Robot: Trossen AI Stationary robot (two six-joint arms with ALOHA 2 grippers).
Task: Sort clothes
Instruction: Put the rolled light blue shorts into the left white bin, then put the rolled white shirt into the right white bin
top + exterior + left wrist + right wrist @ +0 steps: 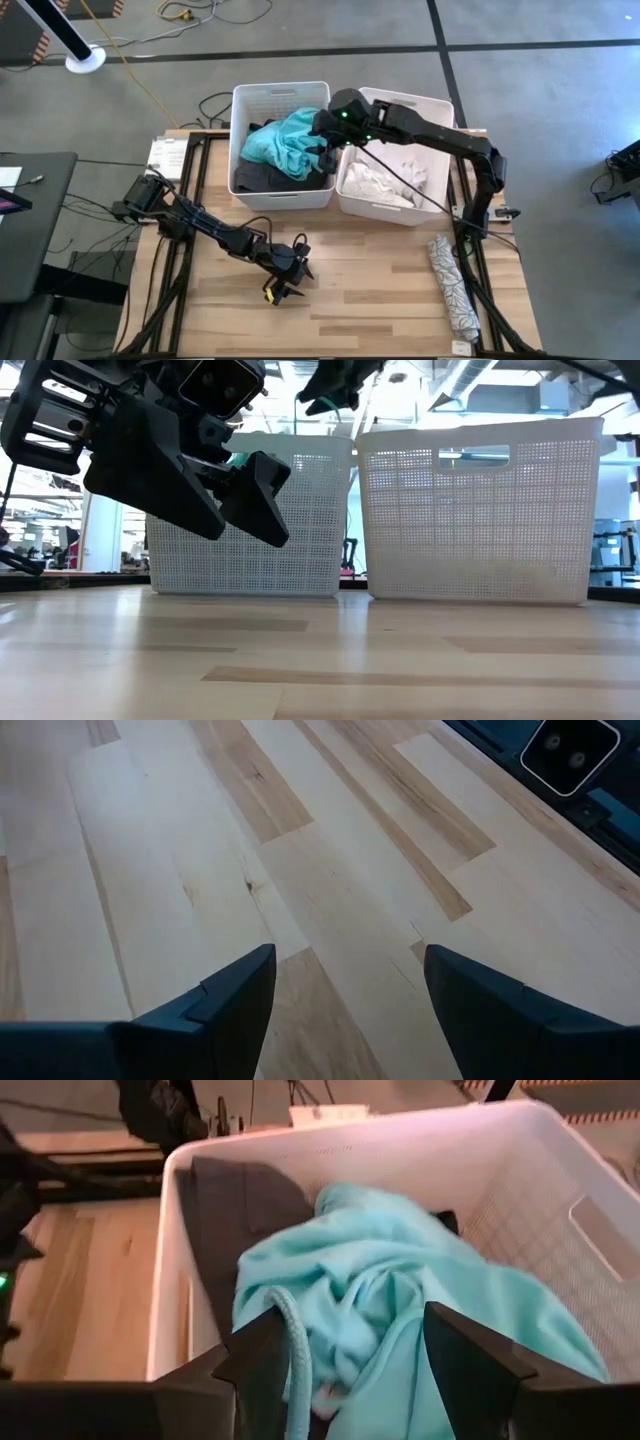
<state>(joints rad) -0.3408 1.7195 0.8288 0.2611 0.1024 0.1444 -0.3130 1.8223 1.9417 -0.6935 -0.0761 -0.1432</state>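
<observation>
Bins first: we see two white plastic bins side by side at the far side of the wooden table (380, 290). Our right arm reaches from its base at the table's right edge, elbow bent, forearm stretched across the right bin (395, 160) so that the right gripper (325, 150) hangs over the left bin (283, 143). From its wrist we see the fingers spread apart, with the teal garment (400, 1320) bunched between and below them; whether the fingers touch the cloth we cannot tell. That teal garment (285, 140) lies heaped on top of dark grey clothes (262, 178) in the left bin. White clothes (385, 178) fill the right bin. One white garment with a dark pattern (452, 285) lies stretched out on the table near the right edge, apart from both bins.

Our left arm lies low across the table's left half, and the left gripper (290, 270) hovers over bare wood in front of the left bin, fingers (210, 1010) apart and holding nothing.
</observation>
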